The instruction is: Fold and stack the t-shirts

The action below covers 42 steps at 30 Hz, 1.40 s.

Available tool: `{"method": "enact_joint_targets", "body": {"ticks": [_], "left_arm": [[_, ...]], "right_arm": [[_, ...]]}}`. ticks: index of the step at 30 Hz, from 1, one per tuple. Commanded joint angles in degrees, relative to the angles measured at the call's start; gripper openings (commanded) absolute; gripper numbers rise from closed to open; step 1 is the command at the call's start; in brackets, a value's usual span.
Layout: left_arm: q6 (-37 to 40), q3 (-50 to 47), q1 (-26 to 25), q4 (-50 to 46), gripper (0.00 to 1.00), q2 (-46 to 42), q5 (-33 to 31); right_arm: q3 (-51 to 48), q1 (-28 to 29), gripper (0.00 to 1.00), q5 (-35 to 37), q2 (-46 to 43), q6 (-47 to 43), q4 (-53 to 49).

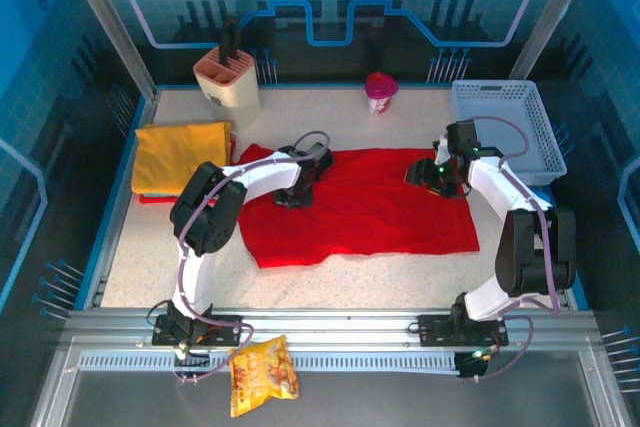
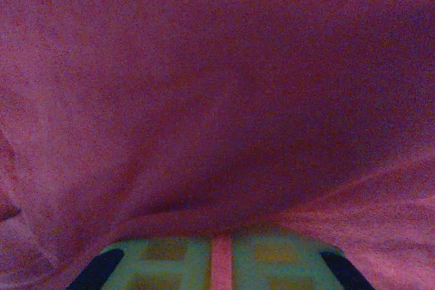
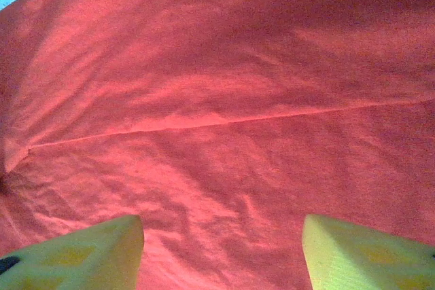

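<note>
**Two arms at work on a red t-shirt**

At the bottom of the top view, a yellow-orange snack bag is lying on the metal rail. At mid-frame the red t-shirt is lying spread on the table. The left gripper is pressing into its left part, jaws nearly together and pinching a ridge of red cloth. The right gripper is hovering over the shirt's upper right, fingers spread wide and grasping nothing. The folded yellow t-shirt is resting at left, and a white basket is sitting at upper right.
</note>
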Motion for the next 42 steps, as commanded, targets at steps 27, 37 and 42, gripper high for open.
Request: {"method": "enact_joint_targets", "body": {"ticks": [27,37,42], "left_arm": [[5.4,3.1,3.0,-6.9,0.0,-12.3,16.5],[5.2,-4.5,10.1,-2.7,0.0,-17.9,34.3],[4.6,-10.2,12.3,1.9,0.12,-15.2,42.1]], "right_arm": [[-1.0,-0.2,0.63,-1.4,2.5,-0.3,0.5],[-0.5,0.0,0.63,-2.2,3.2,-0.3,0.6],[-0.4,0.3,0.63,-2.1,3.2,-0.3,0.5]]}}
